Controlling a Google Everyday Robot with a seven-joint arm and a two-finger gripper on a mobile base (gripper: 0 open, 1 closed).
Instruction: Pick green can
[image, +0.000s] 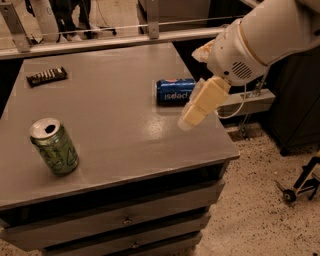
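Observation:
The green can (54, 146) stands upright near the front left of the grey table (110, 125); it has pale line patterning and a silver top with the opening showing. My gripper (192, 114) hangs in the air over the right side of the table, just right of and in front of the blue Pepsi can (175, 91). It is far to the right of the green can and holds nothing that I can see.
The Pepsi can lies on its side at the middle right. A dark snack bar (46, 75) lies at the back left. A rail (100, 40) runs behind the table. Drawers (120, 220) sit below the table's front edge. A wheeled stand (300, 185) is on the floor at the right.

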